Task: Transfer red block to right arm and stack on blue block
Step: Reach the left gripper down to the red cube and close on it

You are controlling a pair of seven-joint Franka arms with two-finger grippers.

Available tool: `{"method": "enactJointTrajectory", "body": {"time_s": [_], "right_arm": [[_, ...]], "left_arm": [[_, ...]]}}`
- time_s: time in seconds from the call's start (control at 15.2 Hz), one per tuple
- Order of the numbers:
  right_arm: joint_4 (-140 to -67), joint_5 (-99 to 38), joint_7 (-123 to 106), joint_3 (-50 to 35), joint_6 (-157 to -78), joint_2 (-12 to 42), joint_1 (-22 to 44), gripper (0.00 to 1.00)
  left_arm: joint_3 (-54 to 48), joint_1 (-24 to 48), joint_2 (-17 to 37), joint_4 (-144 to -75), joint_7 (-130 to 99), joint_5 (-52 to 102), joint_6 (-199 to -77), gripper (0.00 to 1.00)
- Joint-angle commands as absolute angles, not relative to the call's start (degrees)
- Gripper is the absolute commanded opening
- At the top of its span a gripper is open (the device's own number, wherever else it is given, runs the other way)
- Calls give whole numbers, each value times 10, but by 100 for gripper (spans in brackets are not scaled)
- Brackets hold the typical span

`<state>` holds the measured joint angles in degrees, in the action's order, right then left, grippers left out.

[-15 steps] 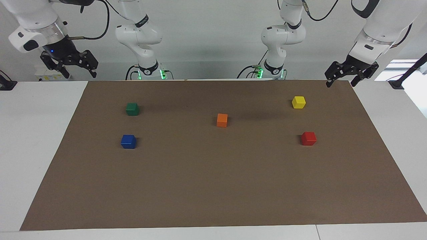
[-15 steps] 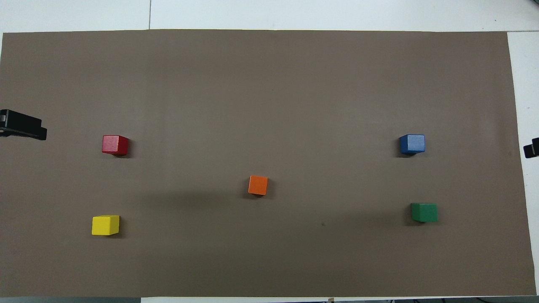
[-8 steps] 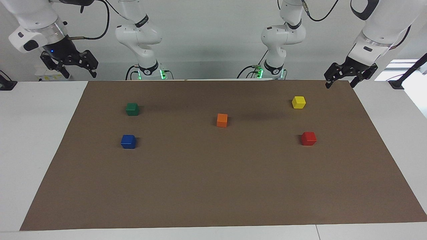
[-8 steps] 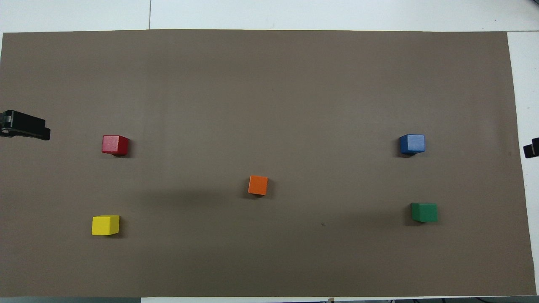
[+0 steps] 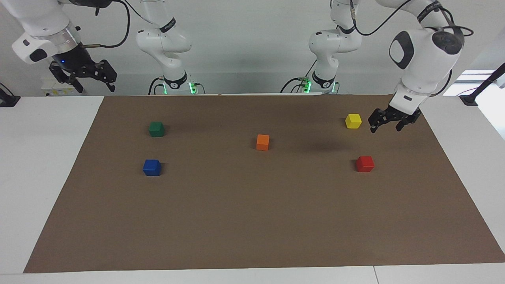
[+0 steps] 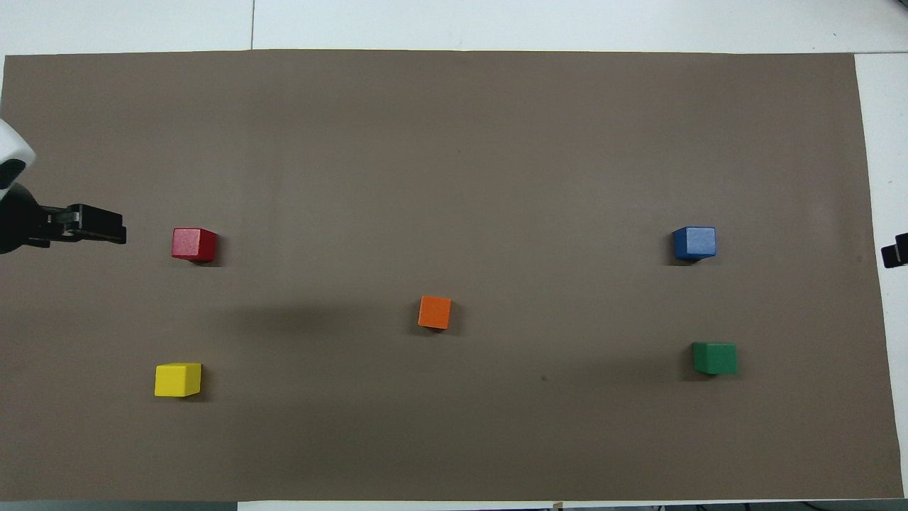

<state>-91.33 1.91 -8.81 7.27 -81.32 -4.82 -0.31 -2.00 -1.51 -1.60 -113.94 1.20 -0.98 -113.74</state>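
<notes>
The red block [image 5: 365, 163] sits on the brown mat toward the left arm's end; it also shows in the overhead view [image 6: 193, 244]. The blue block [image 5: 152, 167] sits toward the right arm's end and shows in the overhead view too [image 6: 694, 243]. My left gripper [image 5: 386, 127] is open and empty, up over the mat beside the red block, apart from the yellow block; it shows in the overhead view [image 6: 99, 231]. My right gripper [image 5: 92, 83], with a blue light at its wrist, is open and waits off the mat's corner; only its tip shows in the overhead view [image 6: 895, 250].
A yellow block [image 5: 353, 120], an orange block [image 5: 262, 142] and a dark green block [image 5: 156, 129] sit on the mat [image 5: 252, 221]. The yellow one is nearer to the robots than the red one, the green one nearer than the blue one.
My left arm has moved down, and its gripper is now lower over the mat beside the red block. The right arm and all blocks have not moved.
</notes>
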Motion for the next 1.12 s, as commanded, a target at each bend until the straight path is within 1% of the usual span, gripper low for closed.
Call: {"method": "enactJointTrajectory", "body": {"time_s": [0.0,0.26,0.39,0.59,0.85,0.99,1.05], "right_arm": [[-976,27,-110,72,-837,-86,-4,100],[-1088,-21,-110,73,-917,-137,-9,100],[-1105,-60,-110,73,-929,-136,-16,100],[-1143,-128,-110,73,-969,-134,-15,100],[-1213,-270,-146,73,-1039,-128,-10,100],[-1223,-342,-190,73,-1046,-114,-12,100],[-1230,-384,-218,73,-1042,-106,-15,100]], "left_arm": [[-13,-10,13,-1173,37,-15,-1207,100],[-12,-9,58,-1214,40,-15,-1310,100],[-12,-9,73,-1225,41,-15,-1350,100],[-12,-8,97,-1227,40,-15,-1374,100],[-11,-8,112,-1228,40,-15,-1390,100],[-11,-8,125,-1228,40,-15,-1392,100],[-11,-8,128,-1226,33,-14,-1390,87]]}}
